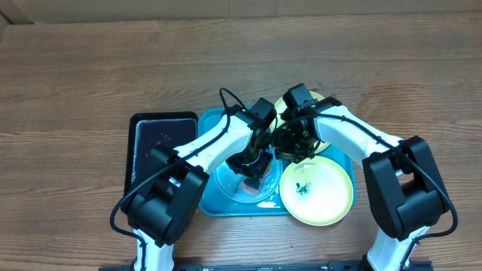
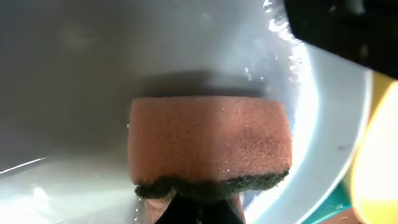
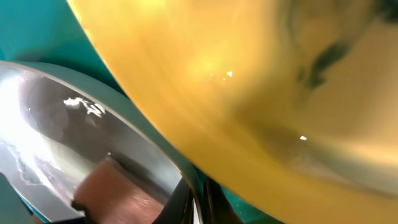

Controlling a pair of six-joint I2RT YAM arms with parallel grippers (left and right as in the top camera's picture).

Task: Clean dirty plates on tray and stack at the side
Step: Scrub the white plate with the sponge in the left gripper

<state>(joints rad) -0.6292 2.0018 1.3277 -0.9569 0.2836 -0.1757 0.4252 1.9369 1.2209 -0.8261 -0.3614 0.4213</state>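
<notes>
The pale blue plate (image 1: 226, 182) lies in the left half of the turquoise tray (image 1: 211, 124). My left gripper (image 1: 252, 167) is shut on an orange sponge (image 2: 208, 146) with a dark scrub side and presses it on the wet plate (image 2: 74, 62). My right gripper (image 1: 288, 147) is shut on the right rim of the pale blue plate (image 3: 74, 124). A yellow-green plate (image 1: 316, 192) with a dark smudge lies at the tray's front right. A second yellow-green plate (image 1: 318, 97) at the back is mostly hidden by my right arm.
A smaller black tray (image 1: 158, 143) lies directly left of the turquoise tray. Both arms cross close together over the middle of the tray. Bare wooden table surrounds the trays on all sides.
</notes>
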